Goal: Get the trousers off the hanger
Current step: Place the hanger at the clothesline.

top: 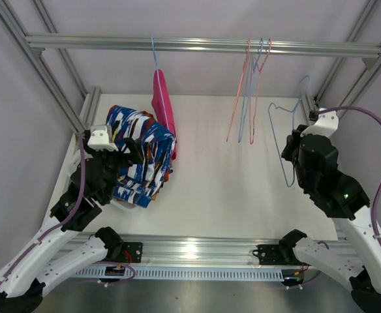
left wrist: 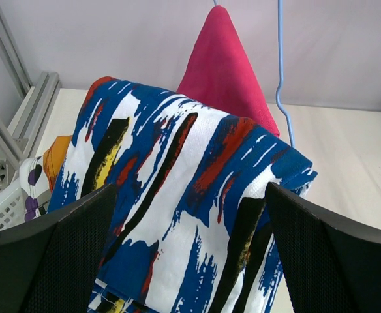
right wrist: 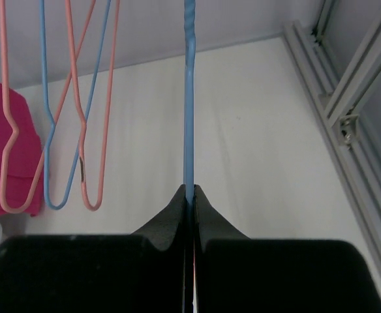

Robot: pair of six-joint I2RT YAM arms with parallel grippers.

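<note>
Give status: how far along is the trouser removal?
Done: three bare hangers on the rail; patterned trousers lie off-hanger in front of the open left tool. In hand: right tool shut on a bare blue hanger. Left: pink trousers still draped on their hanger.

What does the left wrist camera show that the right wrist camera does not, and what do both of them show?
Only the left wrist view: the open left claw, its fingers on either side of the blue-white-red patterned trousers, an orange garment showing at their left, and a white basket.
Only the right wrist view: the right claw shut on a blue wire hanger, and three empty hangers to its left.
Both: the pink trousers and the white table.
</note>
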